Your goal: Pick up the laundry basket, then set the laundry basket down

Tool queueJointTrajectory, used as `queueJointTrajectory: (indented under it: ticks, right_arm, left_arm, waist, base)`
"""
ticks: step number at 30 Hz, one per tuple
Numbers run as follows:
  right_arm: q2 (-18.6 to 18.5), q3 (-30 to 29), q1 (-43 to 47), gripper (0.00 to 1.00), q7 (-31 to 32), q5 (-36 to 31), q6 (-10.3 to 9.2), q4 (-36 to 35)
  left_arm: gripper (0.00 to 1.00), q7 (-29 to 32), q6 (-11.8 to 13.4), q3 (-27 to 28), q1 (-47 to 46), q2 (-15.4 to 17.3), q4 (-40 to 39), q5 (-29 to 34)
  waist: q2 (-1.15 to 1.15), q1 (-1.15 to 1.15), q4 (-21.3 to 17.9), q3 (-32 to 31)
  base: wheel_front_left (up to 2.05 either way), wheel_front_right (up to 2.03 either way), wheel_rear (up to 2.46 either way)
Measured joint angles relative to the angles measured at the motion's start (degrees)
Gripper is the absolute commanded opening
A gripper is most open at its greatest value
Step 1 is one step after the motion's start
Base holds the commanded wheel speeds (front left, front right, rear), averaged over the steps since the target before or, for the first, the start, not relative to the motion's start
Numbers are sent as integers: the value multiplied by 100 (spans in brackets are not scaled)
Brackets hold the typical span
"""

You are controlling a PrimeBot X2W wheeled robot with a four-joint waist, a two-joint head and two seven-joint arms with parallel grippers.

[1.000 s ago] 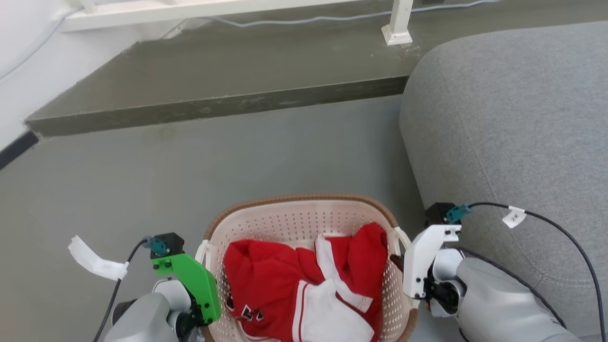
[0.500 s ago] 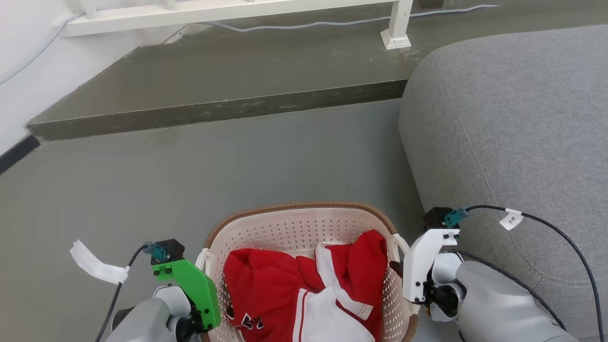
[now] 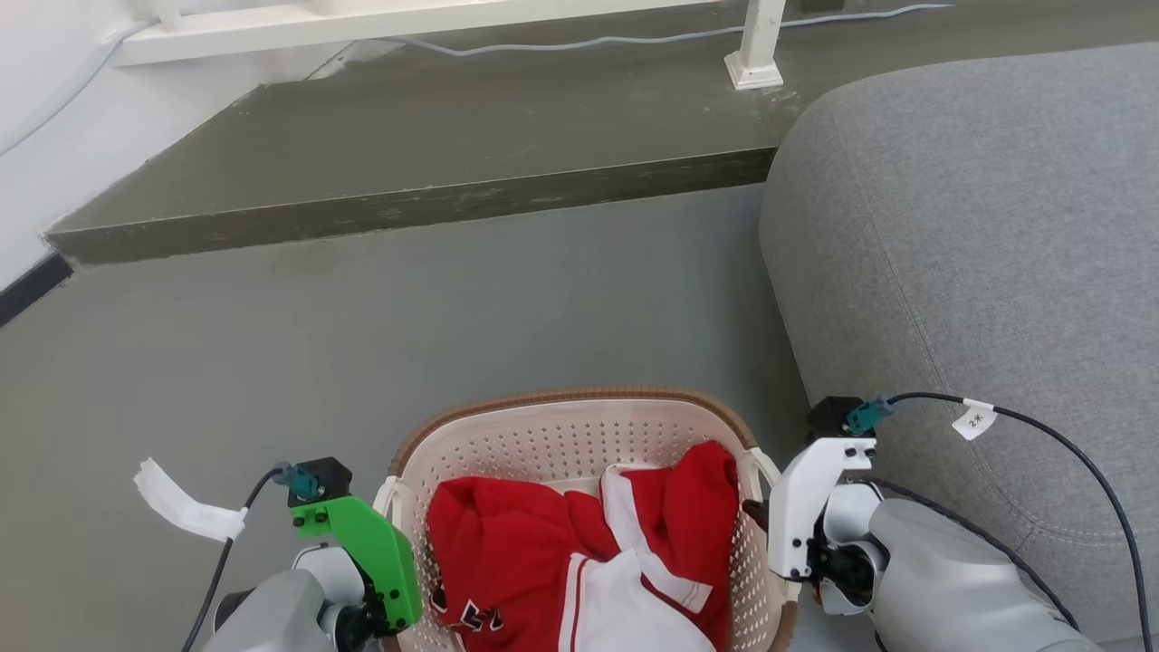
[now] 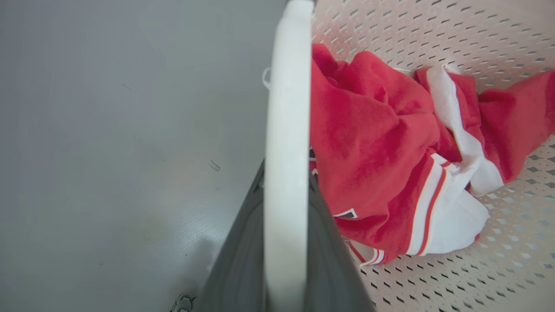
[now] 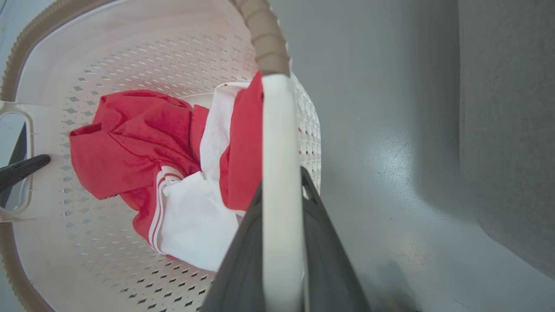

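Observation:
The laundry basket [image 3: 579, 397], cream-white and perforated with a brown rim, sits low in the head view between my two arms, with a red and white garment [image 3: 561, 543] inside. In the left wrist view my left gripper [image 4: 286, 242] is shut on the basket's white loop handle [image 4: 288, 130]. The right wrist view shows my right gripper [image 5: 282, 225] shut on the opposite white handle [image 5: 277, 143], just below the brown rim [image 5: 264, 39]. I cannot tell whether the basket rests on the floor or hangs just above it.
A grey sofa [image 3: 978, 226] rises close on the right, next to my right arm. A raised dark step [image 3: 435, 154] crosses the far floor, with a white railing post [image 3: 756, 54] and a cable on it. Grey floor [image 3: 272, 362] lies ahead and left.
The basket and both grippers have slid a little toward the bottom of the head view, still gripped at both handles. The camera shifted slightly.

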Motion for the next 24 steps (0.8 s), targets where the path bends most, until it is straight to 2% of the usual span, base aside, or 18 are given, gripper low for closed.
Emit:
queueJointTrajectory:
  ticks: [9,24]
  right_arm:
    - [-12,63,-5,0,-5,36,-2,1]
    - [-40,67,-489,0,-211,41,-42,-2]
  left_arm:
    - [0,-1,0,-43,-2,1,-4,-16]
    - [0,-289,0,-7,-422,19,-63,-42]
  waist:
    - [0,0,-5,31]
    - [0,0,1,688]
  base:
    - [0,0,0]
    - [0,0,0]
